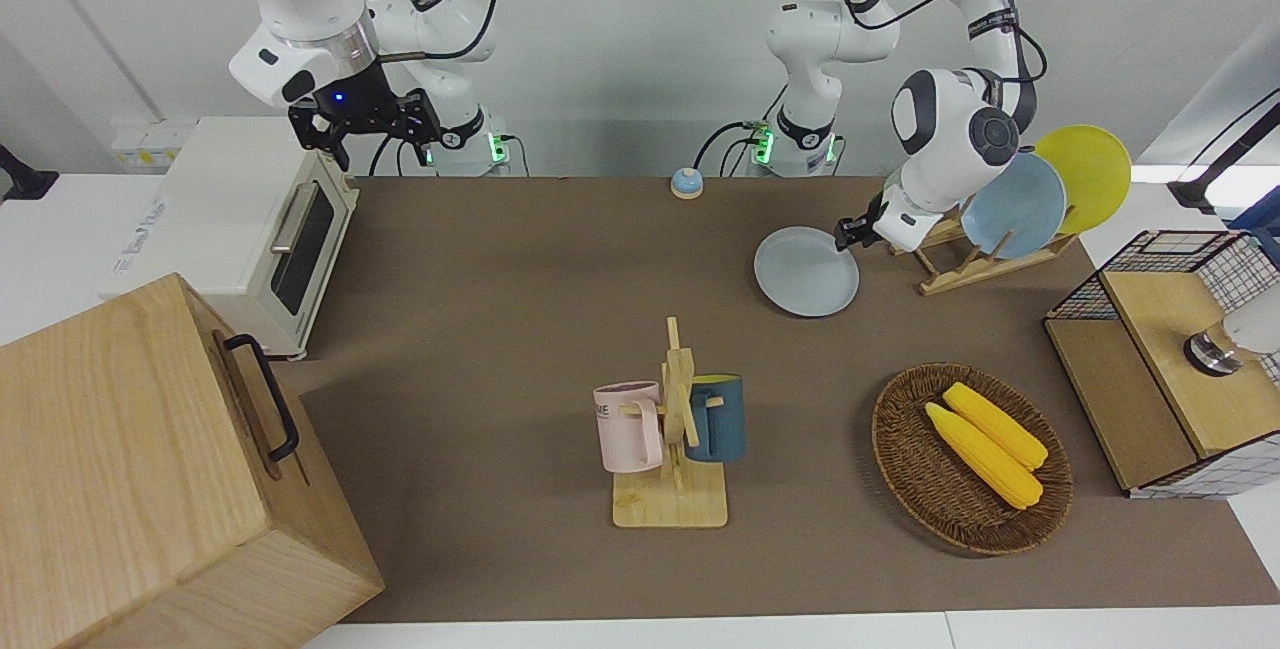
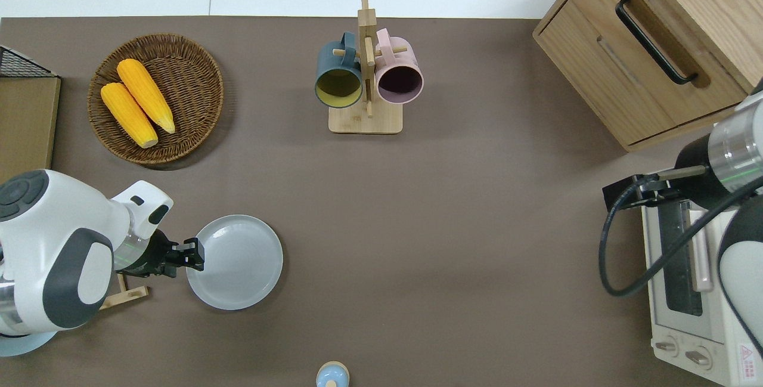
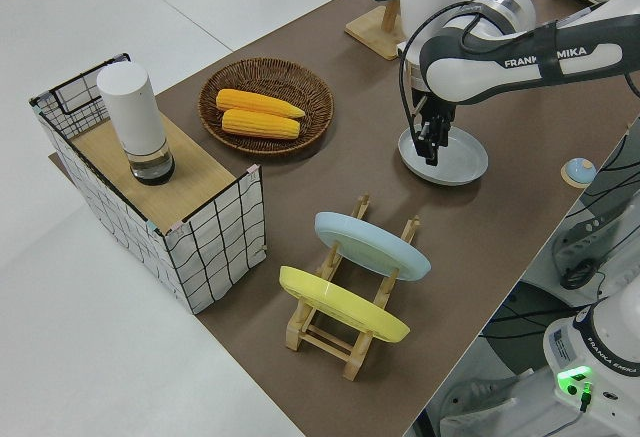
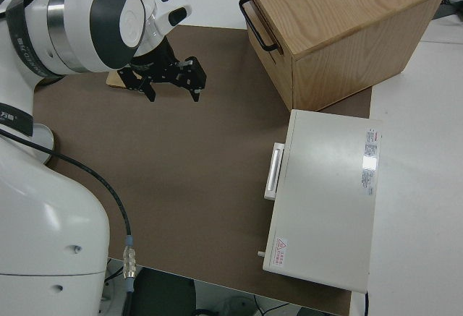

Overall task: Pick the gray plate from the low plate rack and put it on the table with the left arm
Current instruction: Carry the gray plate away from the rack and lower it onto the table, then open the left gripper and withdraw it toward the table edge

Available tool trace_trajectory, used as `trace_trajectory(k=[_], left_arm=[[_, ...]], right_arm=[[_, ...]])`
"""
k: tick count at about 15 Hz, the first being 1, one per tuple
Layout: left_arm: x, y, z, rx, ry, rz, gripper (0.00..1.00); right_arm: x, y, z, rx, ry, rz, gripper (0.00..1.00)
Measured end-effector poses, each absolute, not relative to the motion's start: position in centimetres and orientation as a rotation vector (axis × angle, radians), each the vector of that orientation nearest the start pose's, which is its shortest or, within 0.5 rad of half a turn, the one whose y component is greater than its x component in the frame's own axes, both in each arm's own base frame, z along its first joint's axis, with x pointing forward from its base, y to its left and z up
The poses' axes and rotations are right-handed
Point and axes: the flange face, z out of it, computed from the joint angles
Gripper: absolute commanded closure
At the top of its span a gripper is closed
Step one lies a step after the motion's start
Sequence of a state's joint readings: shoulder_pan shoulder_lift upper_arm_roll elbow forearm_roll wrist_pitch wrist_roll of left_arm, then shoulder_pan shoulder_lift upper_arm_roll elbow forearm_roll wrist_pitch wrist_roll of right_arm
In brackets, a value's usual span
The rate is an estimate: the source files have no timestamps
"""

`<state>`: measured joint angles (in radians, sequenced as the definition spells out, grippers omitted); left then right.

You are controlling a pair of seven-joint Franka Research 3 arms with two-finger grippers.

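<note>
On the table point(image 2: 417, 226), the left claw point(image 2: 195, 254) opens over the gray plate's point(image 2: 238, 265) rim, plate lying flat.

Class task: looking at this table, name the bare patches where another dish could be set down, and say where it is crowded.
Widest free patch: table between the gray plate, the wooden mug stand, the wooden cabinet and the toaster oven. A smaller one lies between the wicker basket and the mug stand. Crowded: the left arm's end, with the left claw at the plate, beside the low plate rack.

smooth gray plate point(image 2: 238, 262), matte table point(image 2: 453, 208)
</note>
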<state>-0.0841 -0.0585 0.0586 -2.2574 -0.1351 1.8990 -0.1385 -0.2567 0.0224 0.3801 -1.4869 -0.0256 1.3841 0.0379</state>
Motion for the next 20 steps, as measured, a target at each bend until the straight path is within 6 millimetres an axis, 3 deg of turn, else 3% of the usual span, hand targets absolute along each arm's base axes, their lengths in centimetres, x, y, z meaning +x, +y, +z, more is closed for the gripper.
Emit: trace_trajectory(k=[3, 6, 9, 16, 20], left_arm=[[47.6, -2.2, 36.6, -3.186, -0.278, 0.499, 0.03], [48.0, -1.8, 37.2, -3.165, -0.252, 0.458, 0.02], [49.4, -1.1, 39.7, -3.145, -0.226, 0.360, 0.02], [52.9, 0.9, 52.3, -3.135, -0.240, 0.113, 0.01], [52.7, 1.5, 57.1, -3.123, -0.150, 0.111, 0.00]], right_arm=[[53.8, 6.1, 63.7, -3.160, -0.131, 0.193, 0.017], [53.8, 6.1, 63.7, -3.160, -0.131, 0.193, 0.017], [53.8, 6.1, 63.7, -3.160, -0.131, 0.193, 0.017], [53.8, 6.1, 63.7, -3.160, -0.131, 0.193, 0.017], [53.8, 6.1, 63.7, -3.160, -0.131, 0.193, 0.017]])
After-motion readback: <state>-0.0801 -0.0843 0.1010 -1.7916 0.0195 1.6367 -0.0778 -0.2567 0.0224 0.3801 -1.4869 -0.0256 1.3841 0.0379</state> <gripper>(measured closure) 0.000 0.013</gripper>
